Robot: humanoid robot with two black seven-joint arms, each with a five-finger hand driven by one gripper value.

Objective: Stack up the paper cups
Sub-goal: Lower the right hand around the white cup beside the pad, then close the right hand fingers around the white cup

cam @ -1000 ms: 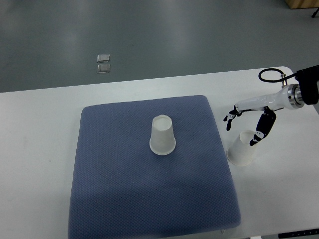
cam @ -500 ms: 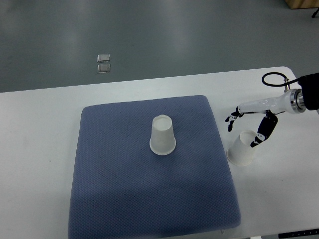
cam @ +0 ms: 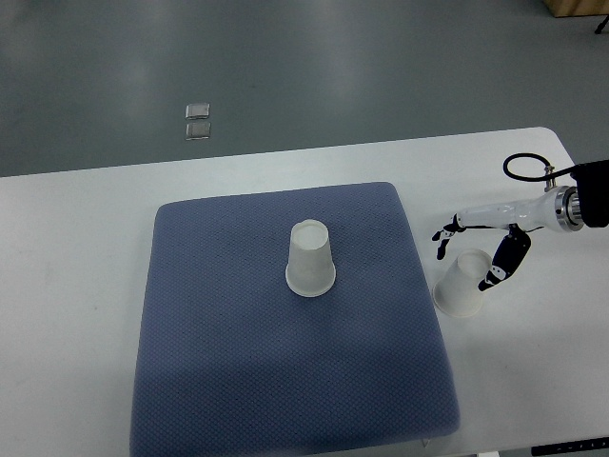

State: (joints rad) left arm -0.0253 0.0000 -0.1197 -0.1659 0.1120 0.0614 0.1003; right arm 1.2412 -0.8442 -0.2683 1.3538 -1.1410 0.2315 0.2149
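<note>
Right hand (cam: pixel 473 245) fingers (cam: pixel 444 235) spread wide over upside-down paper cup (cam: pixel 463 283), thumb at its side, not gripping

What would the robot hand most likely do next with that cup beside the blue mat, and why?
Probably close its fingers on the cup beside the mat. The right hand hangs over that upside-down cup, its fingers spread to either side and holding nothing. The other cup stands upside down on the blue mat, so this one must be gripped before it can be stacked there.

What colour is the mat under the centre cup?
Dark blue with a fine dotted texture, on the mat in the top view.
</note>
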